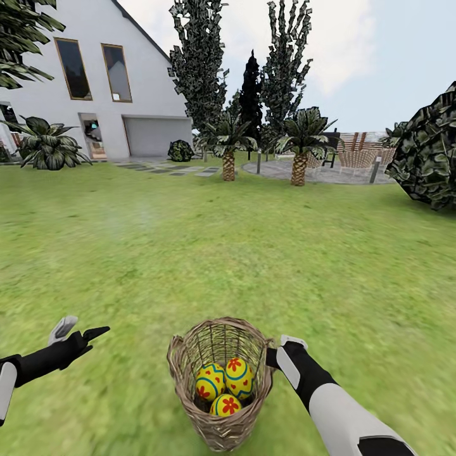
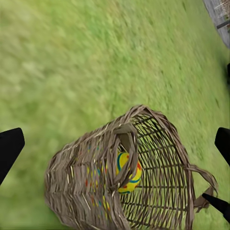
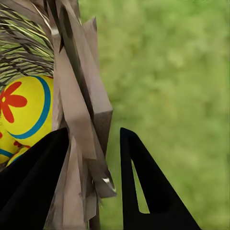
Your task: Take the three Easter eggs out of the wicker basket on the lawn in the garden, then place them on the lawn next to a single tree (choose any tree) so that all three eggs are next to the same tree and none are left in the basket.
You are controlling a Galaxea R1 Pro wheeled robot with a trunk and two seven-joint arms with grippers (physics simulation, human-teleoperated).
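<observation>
The wicker basket [image 1: 183, 354] hangs from my right gripper above the lawn [image 1: 190, 253] just in front of me. In it lie three yellow Easter eggs [image 1: 209, 383] [image 1: 239, 373] [image 1: 226, 405] with red flowers and blue bands. My right gripper [image 1: 273, 354] is at the basket's right rim. In the right wrist view the right gripper [image 3: 94, 132] straddles the wicker handle [image 3: 79, 120], one finger inside by an egg [image 3: 26, 110], one outside. My left gripper [image 1: 79, 332] hovers open to the basket's left. From the left wrist, the basket [image 2: 81, 177] and one egg [image 2: 128, 172] show. Trees are in view.
A white house [image 1: 126, 76] stands at the back left. Two short palms [image 1: 228, 161] [image 1: 299, 164] and tall narrow trees [image 1: 199, 63] rise beyond the grass. A dark shrub [image 1: 430, 152] is at the right, and a paved patio [image 1: 329, 171] with chairs lies far back.
</observation>
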